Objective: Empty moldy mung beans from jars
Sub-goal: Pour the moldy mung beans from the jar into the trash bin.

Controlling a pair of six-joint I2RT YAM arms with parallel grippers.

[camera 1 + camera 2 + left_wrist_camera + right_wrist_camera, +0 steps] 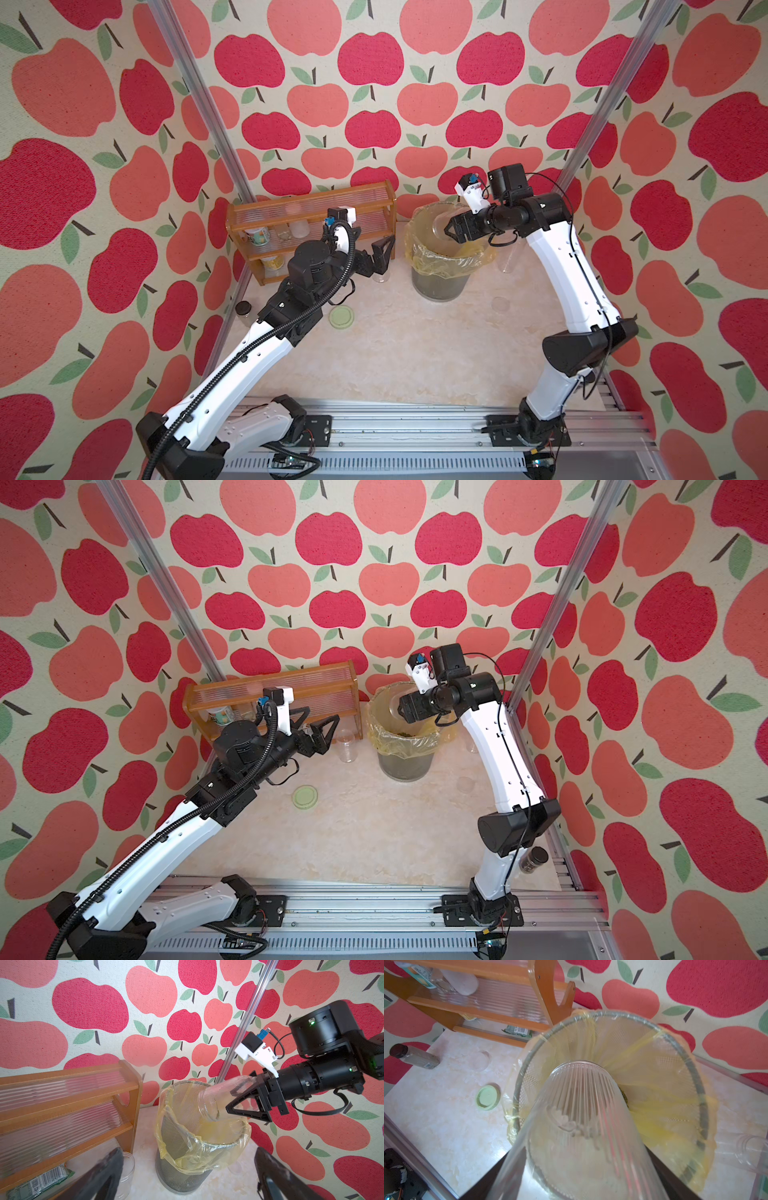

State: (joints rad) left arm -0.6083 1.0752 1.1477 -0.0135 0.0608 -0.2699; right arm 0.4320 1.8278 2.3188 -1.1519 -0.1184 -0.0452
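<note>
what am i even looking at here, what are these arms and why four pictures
Two robot arms stand at a table. Two pictures look down from overhead, nearly the same view; the other two come from a camera on each arm's wrist. The right end effector grips a ribbed clear jar, tipped mouth-down over a mesh bin lined with a yellow bag; dark green beans lie inside the bin. The left end effector is open and empty. On the table: a wooden rack, a pale green lid and an empty clear jar.
</note>
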